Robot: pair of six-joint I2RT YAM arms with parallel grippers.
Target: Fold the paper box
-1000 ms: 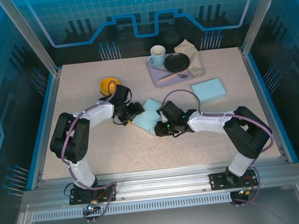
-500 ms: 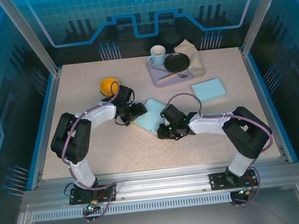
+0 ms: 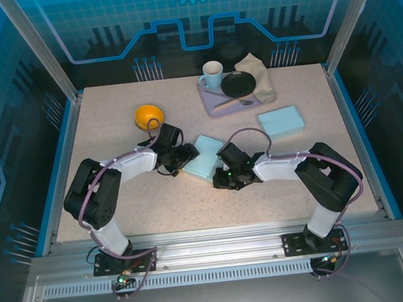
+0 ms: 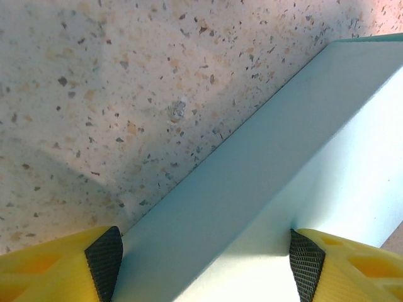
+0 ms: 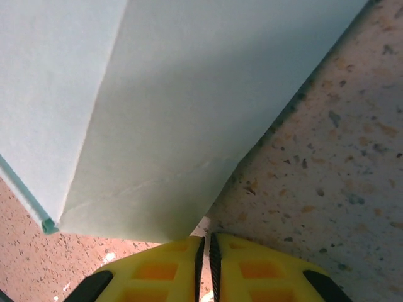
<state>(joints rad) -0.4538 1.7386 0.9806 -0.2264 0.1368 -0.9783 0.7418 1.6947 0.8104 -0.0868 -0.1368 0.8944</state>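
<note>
The left gripper (image 4: 205,261) is spread wide. Its black pads (image 4: 104,261) straddle a long edge of the pale blue paper box (image 4: 264,163), which fills the gap and runs ahead and to the right. The right gripper (image 5: 206,242) is clenched, fingers pressed together. A creased flap corner of the paper box (image 5: 157,113) meets its tips, but whether any paper is pinched cannot be told. Beyond the left gripper sits an orange bowl (image 3: 149,116). Beyond the right gripper lie a second blue box (image 3: 281,122) and, farther off, a tray (image 3: 209,96).
</note>
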